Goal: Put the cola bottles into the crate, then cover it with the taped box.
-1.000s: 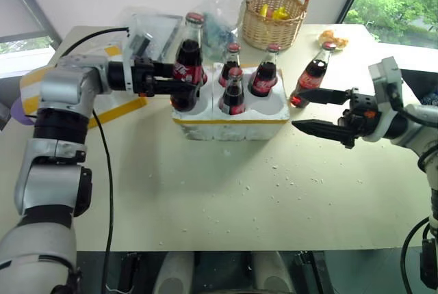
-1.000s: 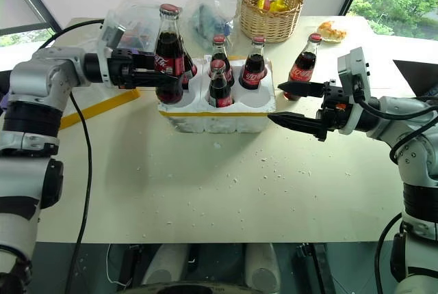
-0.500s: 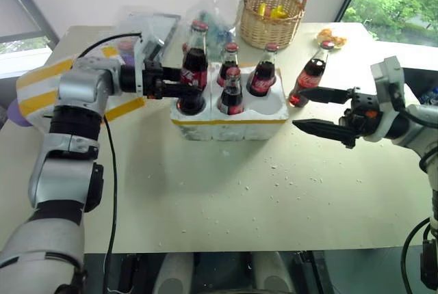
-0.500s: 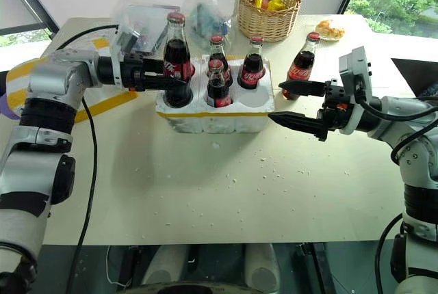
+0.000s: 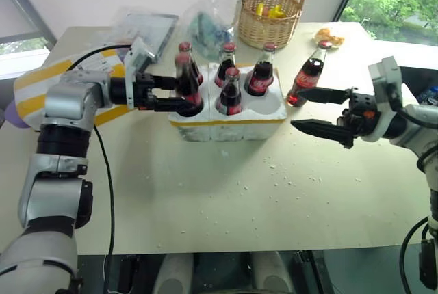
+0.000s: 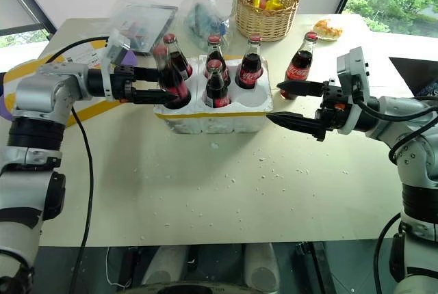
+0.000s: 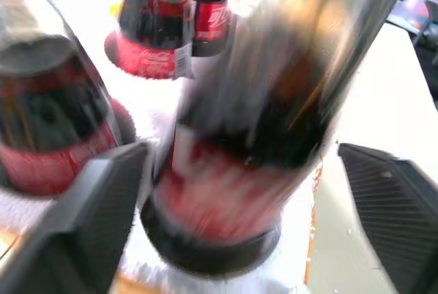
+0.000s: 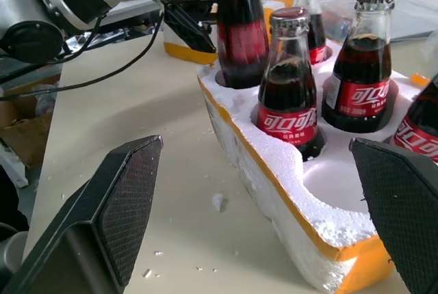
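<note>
Left end effector (image 5: 179,96) open around apparently upright cola bottle (image 5: 185,79).

Bare table (image 5: 226,184) before the crate (image 5: 229,119); wicker basket (image 5: 272,17) crowds behind.

The nearest cola bottle (image 7: 253,137) is smeared by blur in the left wrist view; the taped box (image 5: 41,85) sits largely hidden behind the left arm at the table's (image 5: 226,198) left edge; the basket's (image 5: 272,24) handle is cut off.
</note>
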Tool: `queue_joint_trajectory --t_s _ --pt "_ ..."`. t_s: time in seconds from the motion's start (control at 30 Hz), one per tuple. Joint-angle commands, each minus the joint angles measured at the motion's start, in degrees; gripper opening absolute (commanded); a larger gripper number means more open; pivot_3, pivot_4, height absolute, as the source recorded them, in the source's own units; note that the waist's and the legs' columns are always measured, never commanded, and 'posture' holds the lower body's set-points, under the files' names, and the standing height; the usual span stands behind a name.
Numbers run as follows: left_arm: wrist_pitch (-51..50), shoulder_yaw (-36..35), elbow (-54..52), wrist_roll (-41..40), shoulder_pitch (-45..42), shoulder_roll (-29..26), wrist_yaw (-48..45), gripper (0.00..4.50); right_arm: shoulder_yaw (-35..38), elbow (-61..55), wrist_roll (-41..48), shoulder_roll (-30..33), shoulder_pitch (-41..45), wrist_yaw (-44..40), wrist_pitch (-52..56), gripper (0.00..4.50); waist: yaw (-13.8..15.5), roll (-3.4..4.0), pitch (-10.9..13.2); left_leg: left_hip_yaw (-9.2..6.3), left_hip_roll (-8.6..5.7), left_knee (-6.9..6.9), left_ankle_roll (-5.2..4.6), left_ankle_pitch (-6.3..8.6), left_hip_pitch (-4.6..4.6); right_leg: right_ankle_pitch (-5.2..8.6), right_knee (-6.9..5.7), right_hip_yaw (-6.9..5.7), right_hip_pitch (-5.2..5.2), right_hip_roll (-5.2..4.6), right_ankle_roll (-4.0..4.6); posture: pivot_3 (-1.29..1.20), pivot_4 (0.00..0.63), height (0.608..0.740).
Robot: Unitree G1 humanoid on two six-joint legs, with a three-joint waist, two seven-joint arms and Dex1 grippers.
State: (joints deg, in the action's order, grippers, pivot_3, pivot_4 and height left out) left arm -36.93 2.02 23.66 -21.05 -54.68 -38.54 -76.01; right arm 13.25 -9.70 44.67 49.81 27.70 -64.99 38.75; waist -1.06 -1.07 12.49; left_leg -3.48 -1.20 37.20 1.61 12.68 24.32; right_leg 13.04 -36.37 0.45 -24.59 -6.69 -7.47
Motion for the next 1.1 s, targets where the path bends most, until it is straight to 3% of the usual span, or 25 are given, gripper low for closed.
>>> queue_joint_trajectory --t_s 0.03,0.17,0.3,0.57,0.77,0.97,1.1 --pt "-0.58 -2.66 -3.78 -1.60 1.30 -1.47 1.11 4.44 0.80 -0.41 0.50 -0.11 1.78 0.08 -0.76 4.50 0.13 0.00 0.00 0.00 0.00 0.01 0.00 0.00 0.00 0.00 0.00 0.00 0.01 0.00 0.00 0.00 0.150 0.737" --pt "-2.71 -4.78 -8.38 -3.75 4.13 -3.53 1.80 4.44 0.78 -0.44 0.46 -0.17 1.82 0.18 -0.74 4.50 0.23 0.00 0.00 0.00 0.00 0.01 0.00 0.00 0.01 -0.01 0.01 0.00 0.02 0.00 -0.01 0.00 0.150 0.737" --pt "-7.14 -8.76 -16.72 -8.02 8.45 -9.21 0.90 4.44 1.07 -0.36 0.33 0.09 1.56 0.30 -0.75 4.50 -0.18 0.00 0.00 0.00 0.00 -0.01 0.00 0.00 0.00 -0.01 0.02 0.01 0.01 0.00 -0.01 0.00 0.150 0.737" --pt "-21.71 -21.28 -38.21 -24.34 21.43 -19.36 0.76 4.44 2.71 2.86 -3.16 0.55 -0.46 2.58 -3.06 4.50 0.11 0.00 0.00 0.00 0.01 -0.04 0.00 0.00 -0.04 -0.01 0.06 0.02 0.06 -0.01 0.00 0.00 0.150 0.737" --pt "-25.43 -28.21 -48.48 -32.56 28.60 -17.11 10.73 4.44 1.14 11.85 -10.45 -2.41 0.92 10.07 -7.16 4.50 0.22 0.00 -0.01 0.02 0.02 -0.03 0.01 0.00 -0.14 -0.07 0.15 0.03 0.19 -0.02 0.12 0.00 0.150 0.737" --pt "-24.51 -29.44 -52.50 -36.35 32.53 -15.11 17.93 4.44 0.74 25.53 -17.37 -8.64 8.76 19.64 -13.31 4.50 -0.44 0.02 -0.01 0.09 0.03 -0.06 0.03 -0.01 -0.28 -0.12 0.14 0.07 0.23 0.00 0.19 0.00 0.150 0.737" --pt "-24.15 -30.05 -54.36 -39.21 34.12 -15.02 21.08 4.44 0.51 33.46 -19.49 -11.58 13.43 21.64 -16.69 4.50 -0.28 0.02 0.00 0.08 0.05 -0.12 0.03 -0.01 -0.30 -0.12 0.13 0.08 0.23 0.03 0.18 0.00 0.150 0.737"
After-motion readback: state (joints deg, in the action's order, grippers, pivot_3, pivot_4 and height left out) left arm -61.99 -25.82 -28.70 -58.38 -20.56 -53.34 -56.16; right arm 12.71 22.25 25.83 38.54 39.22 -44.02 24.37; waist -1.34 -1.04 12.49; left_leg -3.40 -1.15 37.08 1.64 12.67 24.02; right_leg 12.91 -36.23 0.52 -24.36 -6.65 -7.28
